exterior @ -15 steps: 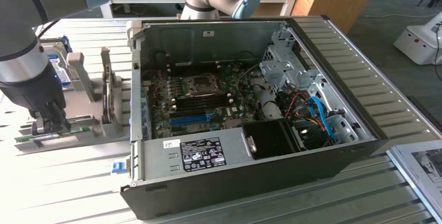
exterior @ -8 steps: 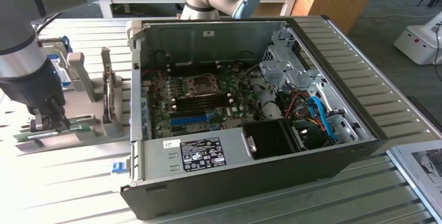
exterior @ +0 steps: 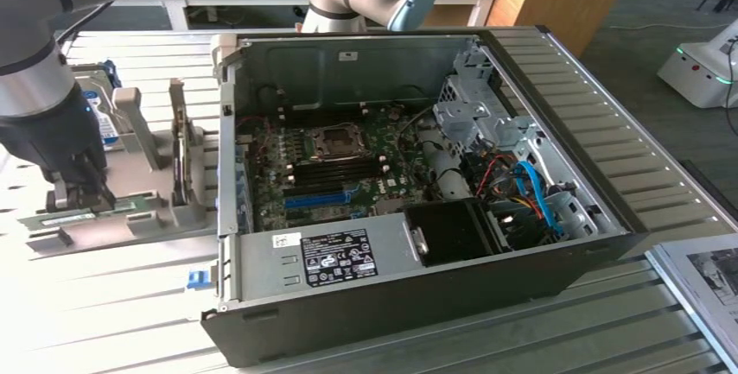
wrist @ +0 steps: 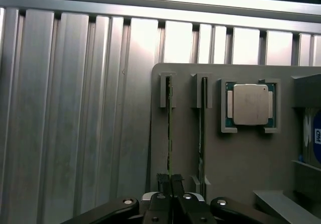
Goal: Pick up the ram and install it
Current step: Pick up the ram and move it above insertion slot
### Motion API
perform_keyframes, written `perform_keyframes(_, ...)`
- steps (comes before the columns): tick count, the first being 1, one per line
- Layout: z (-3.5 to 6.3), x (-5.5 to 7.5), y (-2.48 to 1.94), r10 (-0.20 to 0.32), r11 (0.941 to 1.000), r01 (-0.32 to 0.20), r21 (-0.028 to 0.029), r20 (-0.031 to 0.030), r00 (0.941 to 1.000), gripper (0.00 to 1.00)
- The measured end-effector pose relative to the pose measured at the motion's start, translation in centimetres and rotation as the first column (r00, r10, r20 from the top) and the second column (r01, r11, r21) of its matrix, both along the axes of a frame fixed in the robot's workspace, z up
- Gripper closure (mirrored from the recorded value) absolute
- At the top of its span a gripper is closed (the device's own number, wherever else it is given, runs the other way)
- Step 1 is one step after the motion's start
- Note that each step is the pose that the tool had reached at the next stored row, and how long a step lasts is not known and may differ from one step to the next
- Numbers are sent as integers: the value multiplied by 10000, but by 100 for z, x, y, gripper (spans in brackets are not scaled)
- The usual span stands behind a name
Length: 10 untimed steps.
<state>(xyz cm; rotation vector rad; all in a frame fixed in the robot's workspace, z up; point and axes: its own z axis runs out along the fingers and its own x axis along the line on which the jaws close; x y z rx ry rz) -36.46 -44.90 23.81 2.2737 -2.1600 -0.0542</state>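
Observation:
The ram (wrist: 169,128) is a thin green stick standing on edge in a slot of the grey holder plate (wrist: 241,174). My gripper (wrist: 170,183) is shut on its near end, with the two dark fingertips pinched on either side of the edge. In the exterior view, the gripper (exterior: 83,194) reaches straight down onto the holder at the far left, where the ram (exterior: 127,207) shows as a greenish strip. The open computer case (exterior: 554,244) lies to the exterior view's right, with the green motherboard (exterior: 381,186) and its dark memory slots (exterior: 337,163) exposed.
A second green stick (wrist: 202,128) stands in the neighbouring slot. A silver processor (wrist: 251,104) sits in a pocket of the same plate. Upright drives (exterior: 179,145) stand in the holder. Ribbed aluminium tabletop (wrist: 75,123) surrounds the plate. Cables (exterior: 531,188) fill the case's right side.

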Motion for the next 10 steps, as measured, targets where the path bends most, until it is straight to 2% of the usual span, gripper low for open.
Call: perform_keyframes(10,161,31,0,-27,10000,27,-6,-2,10000,88)
